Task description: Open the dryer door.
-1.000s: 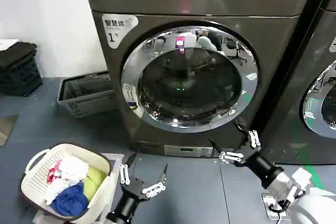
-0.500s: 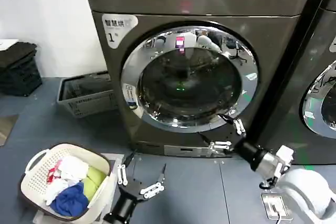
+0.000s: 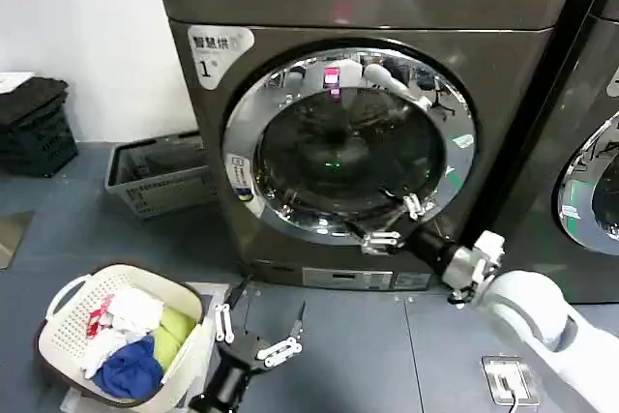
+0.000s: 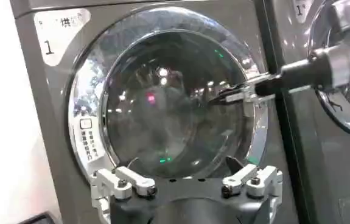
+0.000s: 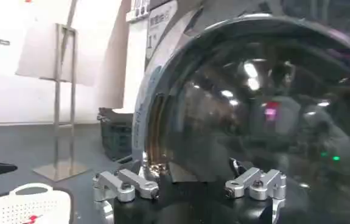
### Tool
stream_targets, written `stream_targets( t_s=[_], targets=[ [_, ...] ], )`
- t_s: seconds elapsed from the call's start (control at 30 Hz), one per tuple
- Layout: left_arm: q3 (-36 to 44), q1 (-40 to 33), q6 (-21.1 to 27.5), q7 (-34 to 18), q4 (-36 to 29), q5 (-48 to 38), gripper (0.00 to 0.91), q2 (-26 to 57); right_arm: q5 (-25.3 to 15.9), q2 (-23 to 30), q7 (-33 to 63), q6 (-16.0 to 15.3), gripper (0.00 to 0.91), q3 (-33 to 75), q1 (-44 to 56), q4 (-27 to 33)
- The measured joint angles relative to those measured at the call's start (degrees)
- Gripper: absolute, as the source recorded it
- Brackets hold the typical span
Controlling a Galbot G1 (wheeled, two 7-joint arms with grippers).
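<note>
- Head view, nearest: the left gripper (image 3: 261,333) hangs low over the grey floor (image 3: 368,355), its white-tipped fingers spread wide with nothing between them, pointing toward the machine.
- Just to its left stands a cream perforated plastic laundry basket (image 3: 68,309) holding white, red, green and blue clothes.
- Further in, the right gripper (image 3: 395,222) reaches from the right on a black forearm and white upper arm; its fingers are parted and empty, lying against the lower right part of the wide shiny chrome ring.
- That ring belongs to the large round porthole dryer door (image 3: 350,142) with dark glass, which sits closed in the front of the dark grey metal dryer (image 3: 387,7).
- A white sticker with a "1" (image 3: 217,49) is at the machine's upper left corner.
- In the left wrist view, the left gripper (image 4: 187,182) is open in the foreground, and beyond it the right gripper's slim fingers (image 4: 232,94) touch the door (image 4: 162,103) near the ring's right side.
- In the right wrist view, the right gripper (image 5: 187,185) is parted close before the door's bulging glass (image 5: 260,97).
- Far left, a grey slotted plastic crate (image 3: 160,176) lies on the floor beside the dryer, by the white wall.
- At the far right edge stands a neighbouring machine with a similar chrome-ringed door (image 3: 590,186).
</note>
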State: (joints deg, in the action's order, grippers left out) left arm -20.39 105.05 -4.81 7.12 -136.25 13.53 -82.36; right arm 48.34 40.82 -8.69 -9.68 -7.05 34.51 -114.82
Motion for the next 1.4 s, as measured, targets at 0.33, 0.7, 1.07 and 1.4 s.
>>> stream_targets(
  t_s=[0.33, 0.7, 1.07, 1.4],
  targets=[
    [0.1, -0.1, 0.0, 0.2, 0.1, 0.0, 0.907, -0.3, 0.9, 3.9, 1.8, -0.7, 0.907, -9.5, -9.5, 3.6],
    [0.1, -0.3, 0.1, 0.3, 0.1, 0.0, 0.907, -0.2, 0.8, 8.2, 1.9, -0.6, 0.907, -16.4, -15.7, 8.7],
    [0.0, -0.5, 0.1, 0.3, 0.2, -0.1, 0.907, -0.3, 0.5, 12.3, 2.4, -0.4, 0.907, -20.2, -19.7, 14.0],
    [-0.1, -0.5, 0.2, 0.4, 0.4, -0.1, 0.907, -0.3, 0.4, 15.2, 2.2, -0.4, 0.907, -22.5, -23.0, 17.8]
  ],
)
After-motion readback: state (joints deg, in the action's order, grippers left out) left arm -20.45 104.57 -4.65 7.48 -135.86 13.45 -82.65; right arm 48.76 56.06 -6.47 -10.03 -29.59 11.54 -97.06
